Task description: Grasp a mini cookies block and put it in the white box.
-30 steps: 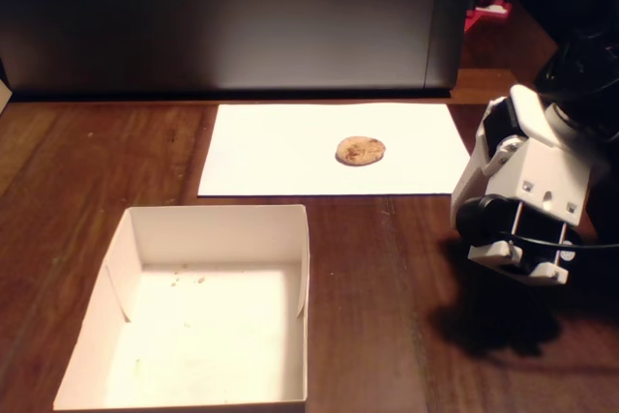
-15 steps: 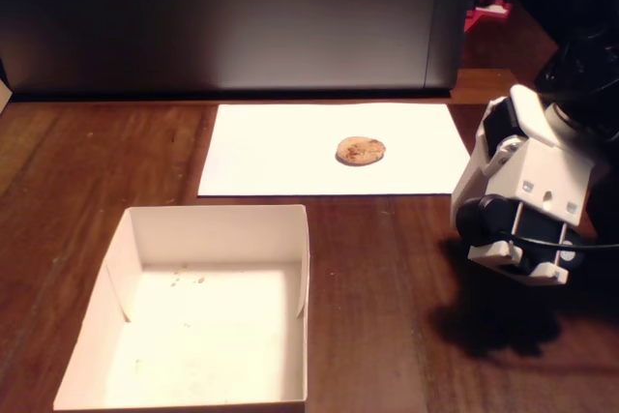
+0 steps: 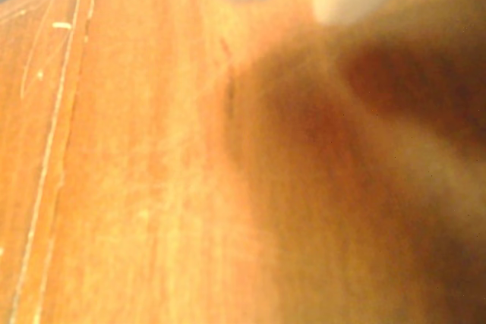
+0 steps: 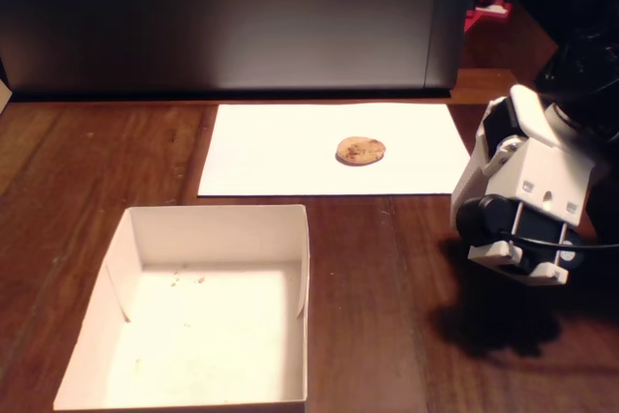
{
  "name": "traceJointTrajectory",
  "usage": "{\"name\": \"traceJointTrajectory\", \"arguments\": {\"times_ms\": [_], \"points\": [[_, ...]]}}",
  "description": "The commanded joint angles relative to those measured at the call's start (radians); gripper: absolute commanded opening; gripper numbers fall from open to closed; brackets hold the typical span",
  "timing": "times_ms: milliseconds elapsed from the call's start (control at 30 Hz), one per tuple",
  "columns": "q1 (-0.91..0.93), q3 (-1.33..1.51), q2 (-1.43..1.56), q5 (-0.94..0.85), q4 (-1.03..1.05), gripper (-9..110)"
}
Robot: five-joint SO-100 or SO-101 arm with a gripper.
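Two views give us very different amounts to work with. Largest is the wooden worktop (image 4: 387,278), which carries everything, with a dark panel standing across its far edge. On its near left in the fixed view sits the box (image 4: 135,239), open side up and holding only a few crumbs, which we take as ready to receive the drop. Beyond it lies a flat white paper sheet (image 4: 280,147), likely there to make the target easy to see against the brown wood. At the right the arm (image 4: 527,191) is folded low over the worktop, well apart from both box and sheet, so we judge the reach is not yet begun. Smallest is the cookie (image 4: 361,150), lying flat on the sheet toward its right half, untouched and nowhere near the box. We cannot tell whether the pincer is released or clenched: in the fixed view its tips are hidden behind the white housing and lost in shadow, and the wrist view offers only blurred wood grain, a dark smear on the right and pale shapes at the top edge. Neither cookie nor box appears in the wrist view.
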Motion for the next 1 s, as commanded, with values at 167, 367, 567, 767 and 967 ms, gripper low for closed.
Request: {"name": "traceJointTrajectory", "arguments": {"times_ms": [167,367,567,767,967], "points": [[-0.008,0.014,0.071,-0.173,-0.038,0],[-0.011,0.028,0.071,-0.281,-0.184,0],[-0.008,-0.137,0.064,-0.189,-0.296,7],[0.023,-0.491,-0.207,-0.094,-0.239,11],[0.061,-0.879,-0.545,0.015,-0.144,12]]}}
